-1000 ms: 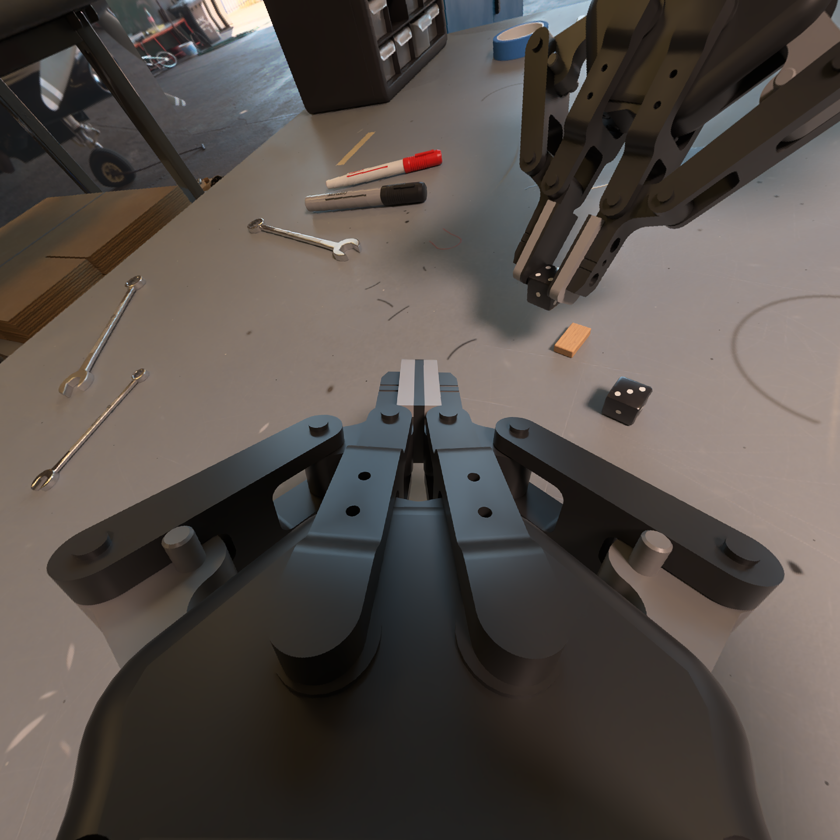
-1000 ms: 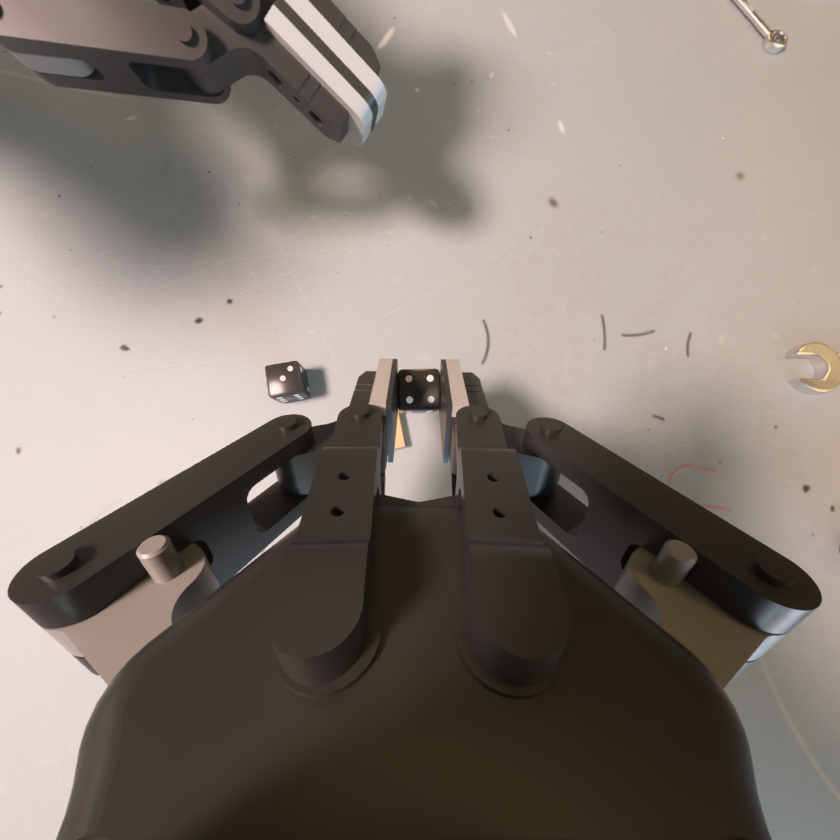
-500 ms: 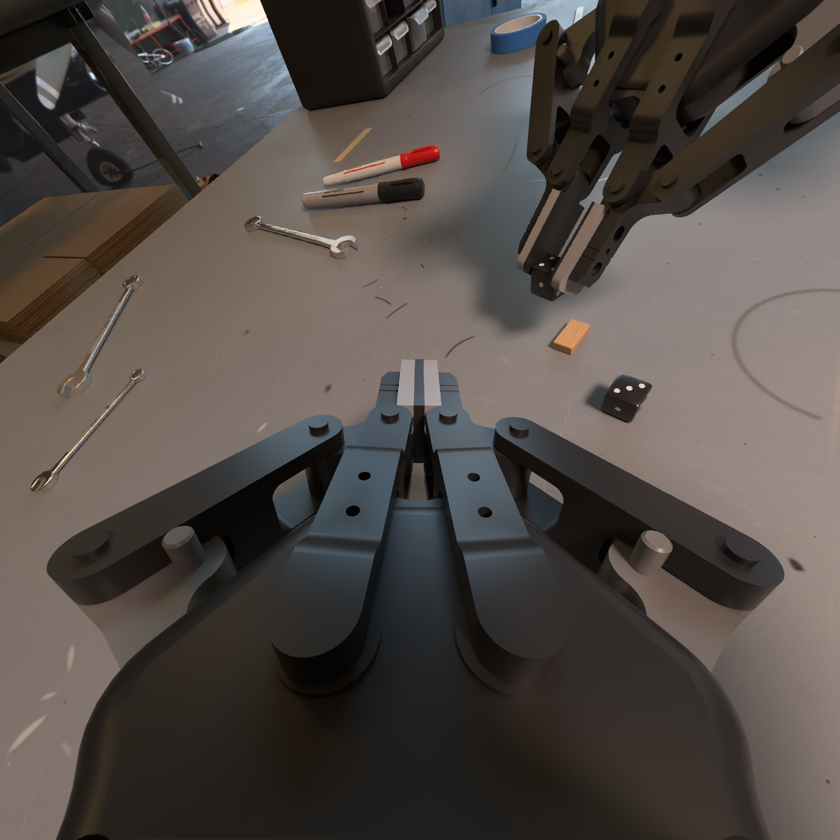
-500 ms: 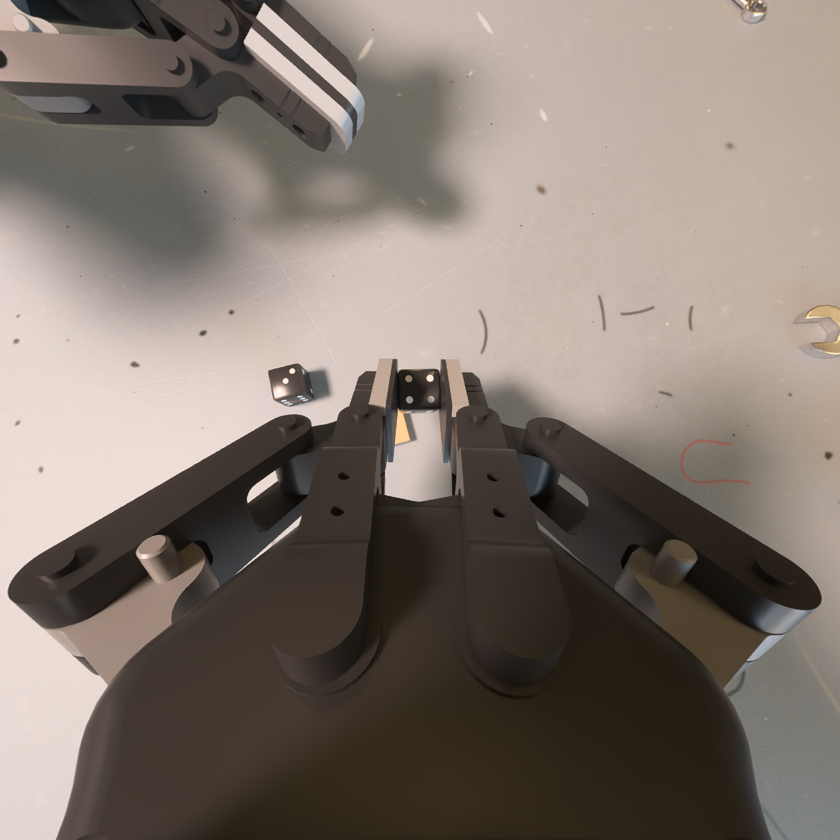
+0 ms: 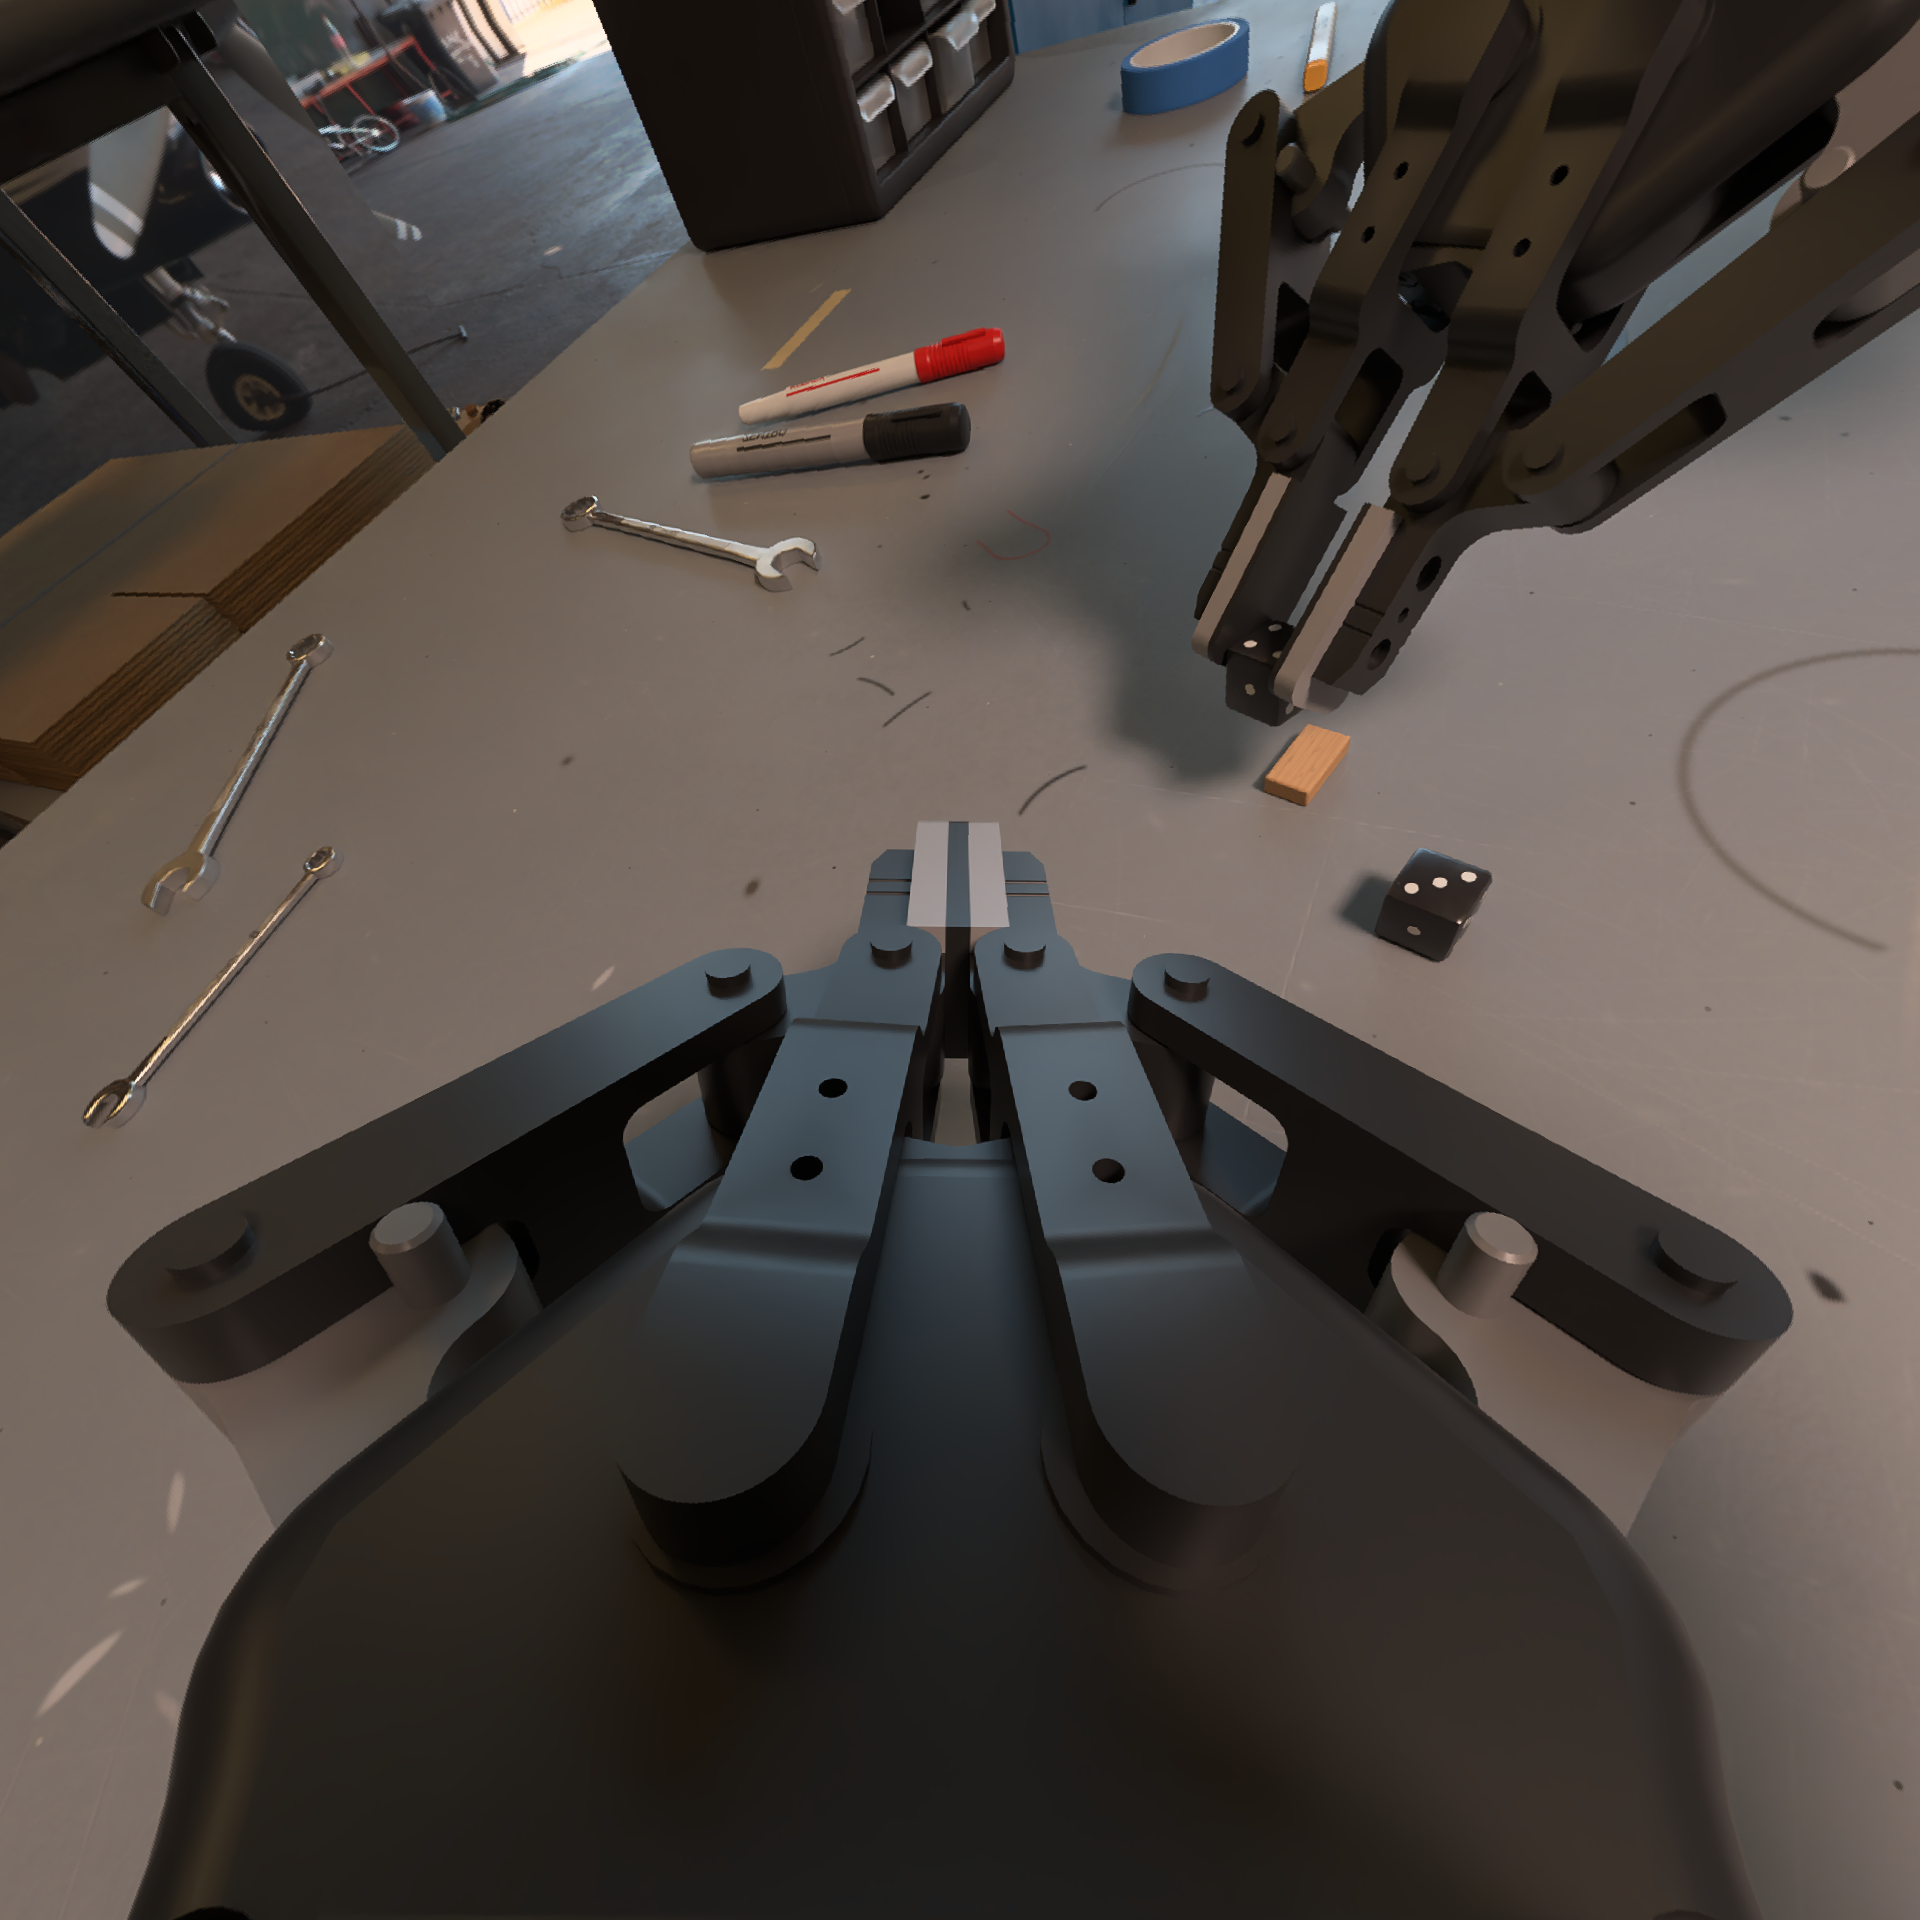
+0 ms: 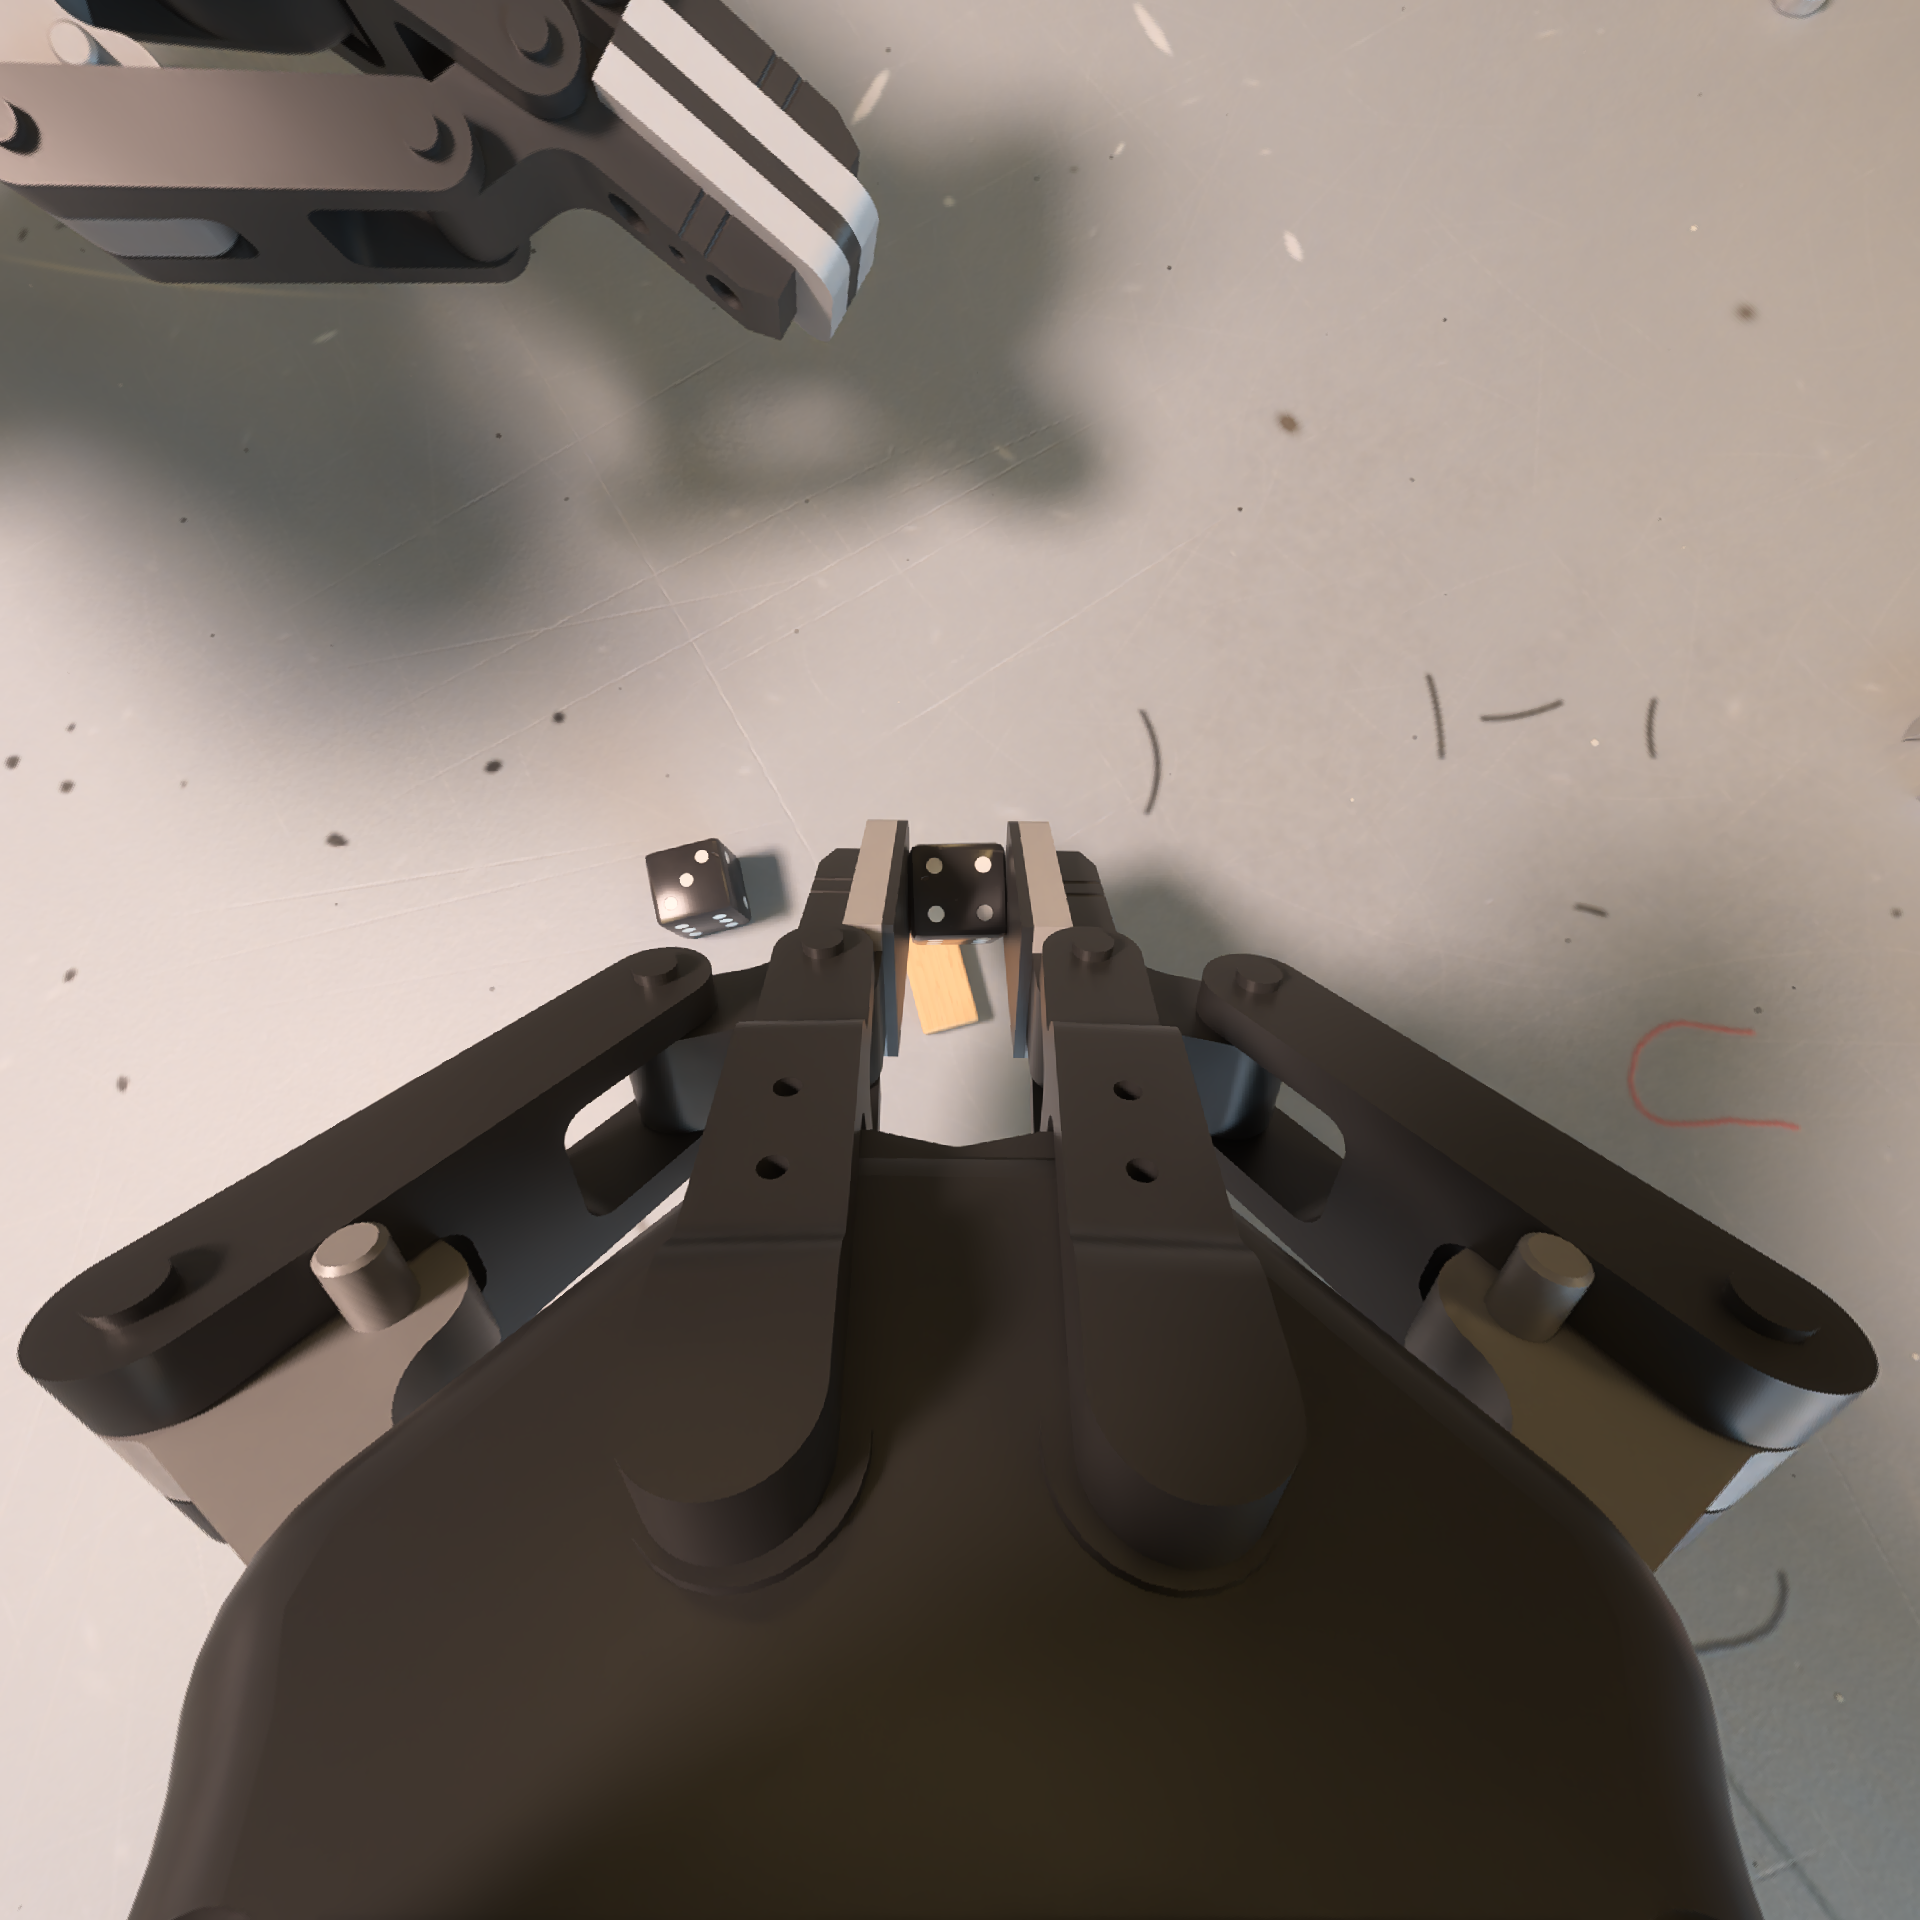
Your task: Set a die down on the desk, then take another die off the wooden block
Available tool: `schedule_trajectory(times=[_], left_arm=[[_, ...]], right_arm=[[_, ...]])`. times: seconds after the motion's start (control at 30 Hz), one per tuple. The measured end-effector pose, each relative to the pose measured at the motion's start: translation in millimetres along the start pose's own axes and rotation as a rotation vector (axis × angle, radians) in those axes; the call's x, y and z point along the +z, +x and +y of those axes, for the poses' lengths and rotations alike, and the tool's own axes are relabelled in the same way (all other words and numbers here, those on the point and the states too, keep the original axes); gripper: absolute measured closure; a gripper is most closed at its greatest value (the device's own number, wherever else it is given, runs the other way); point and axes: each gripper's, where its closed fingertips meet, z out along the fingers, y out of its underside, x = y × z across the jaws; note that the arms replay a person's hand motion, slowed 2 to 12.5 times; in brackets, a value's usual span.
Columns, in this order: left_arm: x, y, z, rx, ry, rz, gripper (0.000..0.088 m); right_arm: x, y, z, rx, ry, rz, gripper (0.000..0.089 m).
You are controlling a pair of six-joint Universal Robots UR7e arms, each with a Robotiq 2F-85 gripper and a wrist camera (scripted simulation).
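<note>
My right gripper (image 6: 957,873) is shut on a black die (image 6: 958,886) and holds it just above the small wooden block (image 6: 943,992). In the left wrist view this gripper (image 5: 1262,675) hangs at the upper right with the die (image 5: 1257,686) between its pads, above the block (image 5: 1307,764). A second black die (image 5: 1431,902) lies on the grey desk (image 5: 623,779) to the right of my left gripper (image 5: 958,868), which is shut and empty. That die (image 6: 696,885) also shows in the right wrist view, left of my right fingers.
Three wrenches (image 5: 691,540) (image 5: 239,774) (image 5: 213,987) lie on the left half of the desk. A red-capped marker (image 5: 873,372) and a black-capped marker (image 5: 831,442) lie farther back. A dark drawer cabinet (image 5: 821,104) and blue tape roll (image 5: 1184,62) stand at the far edge.
My right gripper has come down slightly with the die, and the wooden block shows more fully below it. The left gripper and the die on the desk have not moved.
</note>
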Motion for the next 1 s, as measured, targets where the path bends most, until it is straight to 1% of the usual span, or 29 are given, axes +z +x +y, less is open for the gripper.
schedule_trajectory(times=[0.33, 0.7, 1.0], left_arm=[[0.6, 1.5, 0.5, 0.013, -0.006, 0.001, 0.0882], [0.7, 2.7, 0.3, 0.021, -0.008, 0.002, 0.0882], [0.7, 3.5, -0.1, 0.024, -0.008, 0.003, 0.0882]], right_arm=[[6.6, -7.4, -1.4, 0.001, -0.006, -0.019, 0.0729], [14.6, -11.9, 0.7, 0.003, -0.028, -0.016, 0.0729], [16.4, -12.3, 0.6, 0.012, -0.042, 0.001, 0.0729]])
